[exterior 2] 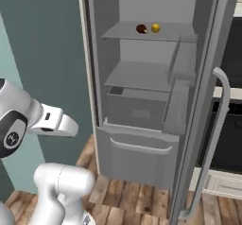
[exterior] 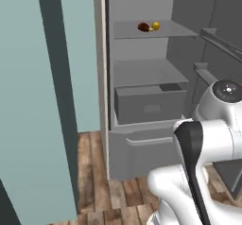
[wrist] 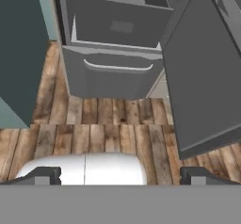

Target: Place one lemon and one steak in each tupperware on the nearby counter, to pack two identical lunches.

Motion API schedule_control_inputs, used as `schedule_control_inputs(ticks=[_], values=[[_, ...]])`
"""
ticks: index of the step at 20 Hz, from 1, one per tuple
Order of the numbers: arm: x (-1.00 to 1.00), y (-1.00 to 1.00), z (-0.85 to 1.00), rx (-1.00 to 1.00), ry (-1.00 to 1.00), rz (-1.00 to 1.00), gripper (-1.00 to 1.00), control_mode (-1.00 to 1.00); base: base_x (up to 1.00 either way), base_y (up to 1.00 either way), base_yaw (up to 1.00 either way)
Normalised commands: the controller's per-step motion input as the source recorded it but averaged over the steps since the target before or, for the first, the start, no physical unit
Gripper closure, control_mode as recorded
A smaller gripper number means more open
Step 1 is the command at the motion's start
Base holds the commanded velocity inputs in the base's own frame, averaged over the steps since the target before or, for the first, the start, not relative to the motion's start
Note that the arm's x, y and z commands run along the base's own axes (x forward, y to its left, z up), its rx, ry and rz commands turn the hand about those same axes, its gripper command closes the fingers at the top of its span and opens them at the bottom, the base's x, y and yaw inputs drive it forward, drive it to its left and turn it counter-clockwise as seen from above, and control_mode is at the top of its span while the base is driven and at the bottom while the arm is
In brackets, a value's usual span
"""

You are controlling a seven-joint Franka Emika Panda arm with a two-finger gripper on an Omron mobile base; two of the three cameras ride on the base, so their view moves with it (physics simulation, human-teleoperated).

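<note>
The lemon (exterior: 155, 26) sits on the fridge's upper shelf (exterior: 175, 30), touching or just right of a dark steak (exterior: 143, 27). It looks small, firm and smooth, likely to roll, so pinching across its middle seems best; the steak looks flat, soft and probably slick, so take it across its width. The gripper (wrist: 120, 176) hangs high over the wooden floor (wrist: 108, 115) before the freezer drawer (wrist: 113, 75), jaws fully spread and empty.

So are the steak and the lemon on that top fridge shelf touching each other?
Apart. The right base view shows the steak and lemon side by side on the shelf with a bare strip between them; the left base view is less clear.
</note>
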Motion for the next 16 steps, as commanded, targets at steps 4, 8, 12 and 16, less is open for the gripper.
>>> schedule_control_inputs(ticks=[4, 8, 12, 16], values=[[0.00, 0.00, 0.00, 0.00, 0.00, 0.00, -1.00, 1.00, 0.39, 0.02, -0.28], [0.00, 0.00, 0.00, 0.00, 0.00, 0.00, -1.00, 1.00, 0.61, 0.04, -0.13], [0.00, 0.00, 0.00, 0.00, 0.00, 0.00, -1.00, 1.00, 0.69, -0.01, -0.01], [0.00, 0.00, 0.00, 0.00, 0.00, 0.00, -1.00, 1.00, 0.73, -0.02, 0.00]])
